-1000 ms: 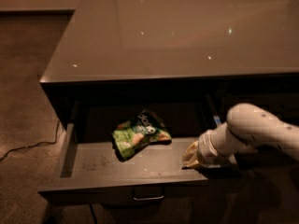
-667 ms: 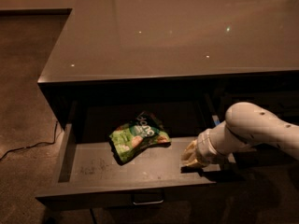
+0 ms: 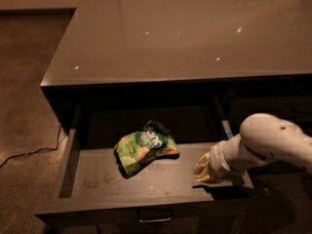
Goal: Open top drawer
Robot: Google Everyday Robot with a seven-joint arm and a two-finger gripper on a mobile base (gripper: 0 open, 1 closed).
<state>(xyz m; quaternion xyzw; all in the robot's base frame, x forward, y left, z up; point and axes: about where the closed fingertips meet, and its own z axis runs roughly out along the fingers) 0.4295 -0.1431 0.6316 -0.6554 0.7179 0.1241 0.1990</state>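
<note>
The top drawer (image 3: 97,182) stands pulled out under the counter, its pale scuffed floor showing. Its small metal loop handle (image 3: 155,215) shows at the bottom centre of the front. A crumpled green snack bag (image 3: 144,148) lies on the drawer floor near the middle. My gripper (image 3: 204,170) is over the drawer's right end, just inside the front edge, to the right of the bag and apart from it. The white arm (image 3: 265,143) comes in from the right and hides most of the gripper.
A wide glossy dark countertop (image 3: 185,33) overhangs the back of the drawer. A cable (image 3: 24,155) lies on the brown floor at the left. A closed dark front (image 3: 273,106) sits to the right of the drawer opening.
The drawer shows slightly further out. My gripper stays at the drawer's right front part. The bag has not moved in the drawer.
</note>
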